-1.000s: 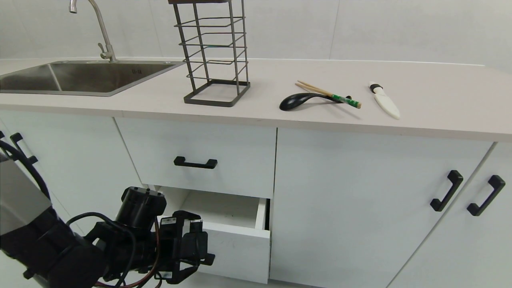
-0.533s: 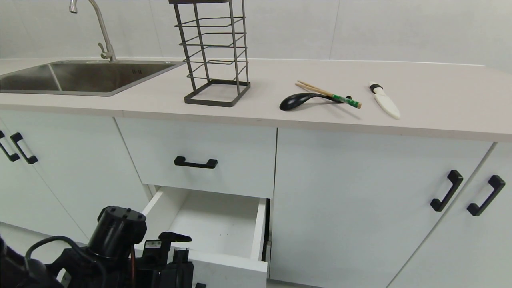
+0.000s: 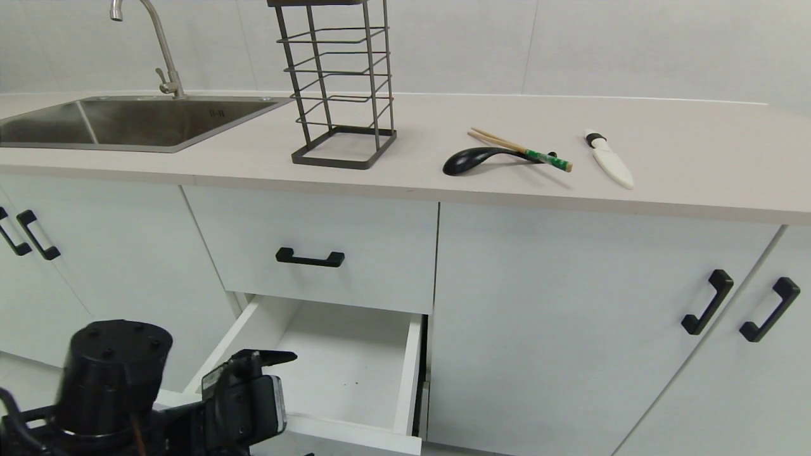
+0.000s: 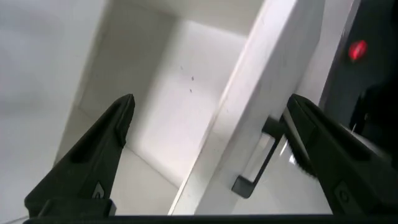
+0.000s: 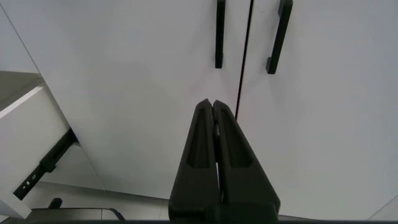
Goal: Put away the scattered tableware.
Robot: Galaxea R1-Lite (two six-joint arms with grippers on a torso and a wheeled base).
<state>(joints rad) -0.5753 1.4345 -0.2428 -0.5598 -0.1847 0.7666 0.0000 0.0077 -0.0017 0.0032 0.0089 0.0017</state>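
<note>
Status of left claw (image 4: 211, 102): fingers spread wide, nothing held. It hangs low at the open drawer (image 3: 408, 361), whose front panel and black handle (image 4: 258, 168) lie just beyond the gap between the fingers; contact cannot be confirmed.

Tableware lies on the counter (image 3: 697, 158), well above this claw and off to its right: black spoon (image 3: 472, 159), chopsticks (image 3: 519, 150) resting across the spoon's handle, and white knife (image 3: 609, 159) apart, farther right.

Right claw (image 5: 214, 109): fingers pressed together, empty, facing white cabinet doors (image 5: 155, 93).
</note>
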